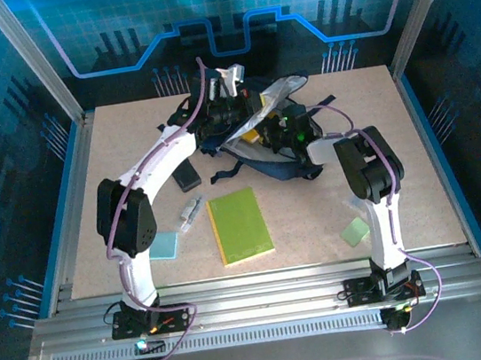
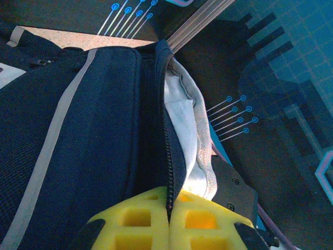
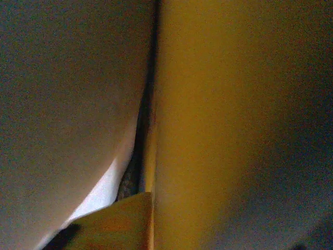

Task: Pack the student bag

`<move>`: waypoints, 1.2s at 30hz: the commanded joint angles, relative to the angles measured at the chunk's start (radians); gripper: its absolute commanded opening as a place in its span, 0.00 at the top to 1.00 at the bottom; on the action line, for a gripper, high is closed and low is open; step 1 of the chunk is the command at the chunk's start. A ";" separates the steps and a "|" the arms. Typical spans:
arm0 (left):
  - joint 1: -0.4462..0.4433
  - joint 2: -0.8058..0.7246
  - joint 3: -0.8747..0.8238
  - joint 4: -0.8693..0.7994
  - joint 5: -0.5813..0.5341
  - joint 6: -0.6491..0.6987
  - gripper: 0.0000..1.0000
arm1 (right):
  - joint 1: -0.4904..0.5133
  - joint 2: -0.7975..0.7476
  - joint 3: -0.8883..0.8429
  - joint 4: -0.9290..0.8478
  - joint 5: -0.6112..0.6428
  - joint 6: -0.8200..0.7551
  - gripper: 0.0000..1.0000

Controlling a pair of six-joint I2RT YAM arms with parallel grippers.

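Beige table (image 1: 387, 204) in blue-lit cage; L to R along the front: pale blue pad (image 1: 164, 244), black case (image 1: 188, 175) further back, small clear item (image 1: 191, 212) (too small to ID), green notebook (image 1: 240, 225) lying flat w/ long axis near-to-far, green pad (image 1: 354, 233) beside R arm; bag (image 1: 261, 164) sits back centre, long axis roughly L-R, mouth gaping upward; L gripper (image 2: 169, 208) near bag's middle, yellow pads (image 2: 135, 219) pressed together on the zip edge, pinching it and holding the mouth up, white lining (image 2: 179, 120) showing inside; R gripper (image 1: 283, 131) reaches in from bag's R side, nose inside the mouth; its wrist view is too close and dark: one yellow fingertip (image 3: 119, 221) beside a yellow surface (image 3: 229, 130), grey on the other side; can't tell if jaws are spread or gripping anything; key relation, my read: mouth opens toward R gripper, notebook lies on near side of bag, btw the arms; L is tied up on the zip, so R is the free arm for next pick; it would need to back out of the mouth, then drop toward notebook; risk: lip sags if L slips
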 commanded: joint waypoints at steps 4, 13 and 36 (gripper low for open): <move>0.018 0.000 -0.014 0.093 -0.030 -0.024 1.00 | -0.050 -0.179 -0.115 -0.076 0.020 -0.096 0.46; 0.016 0.067 -0.055 0.180 -0.021 -0.121 1.00 | -0.173 -0.576 -0.275 -0.552 -0.025 -0.453 0.34; 0.026 -0.524 -0.711 -0.153 -0.232 -0.031 0.21 | 0.205 -0.823 -0.424 -0.923 0.047 -0.824 0.28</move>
